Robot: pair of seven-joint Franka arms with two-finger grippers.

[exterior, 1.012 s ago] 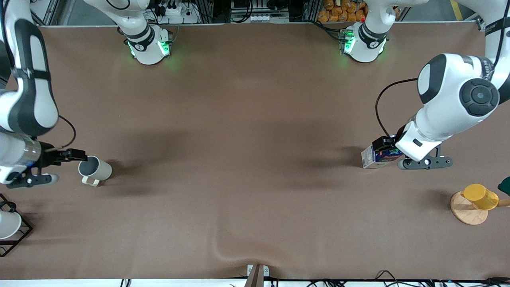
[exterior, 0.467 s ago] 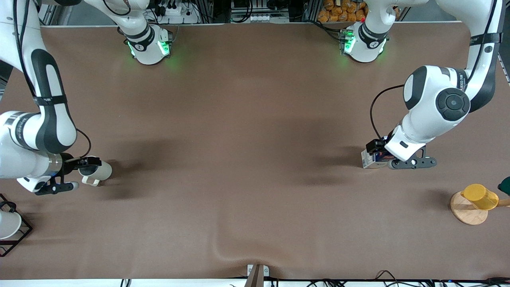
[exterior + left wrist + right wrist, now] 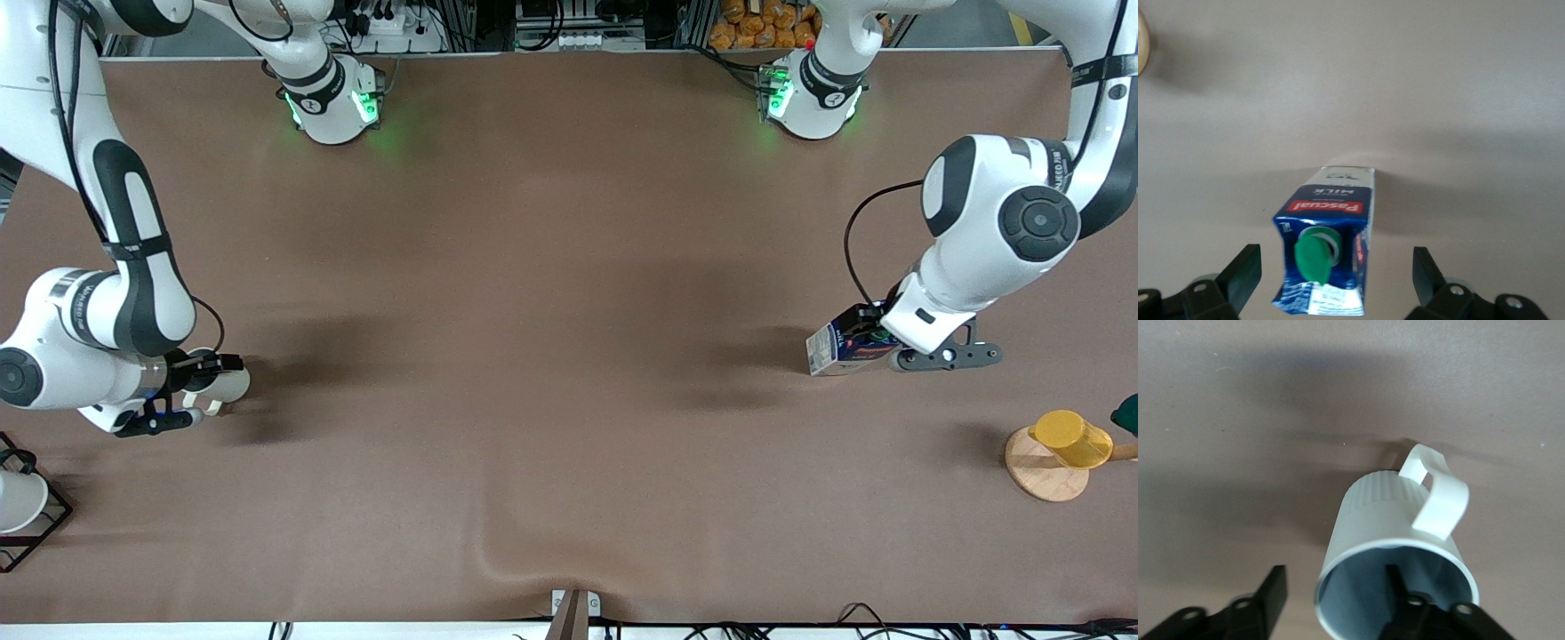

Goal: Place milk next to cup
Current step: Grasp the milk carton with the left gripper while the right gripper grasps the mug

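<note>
Closing squarely matters: the left end effector (image 3: 1331, 280) gapes around the milk (image 3: 1328, 243) near the left arm's tabletop (image 3: 569, 267) edge; the right end effector (image 3: 1331, 600), closing, straddles the cup (image 3: 1395, 553) rim at the right arm's edge.

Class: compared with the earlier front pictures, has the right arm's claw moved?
Yes. The right claw has slid toward the grey-beige mug, which has stayed put, and now straddles its rim, one finger inside.
</note>
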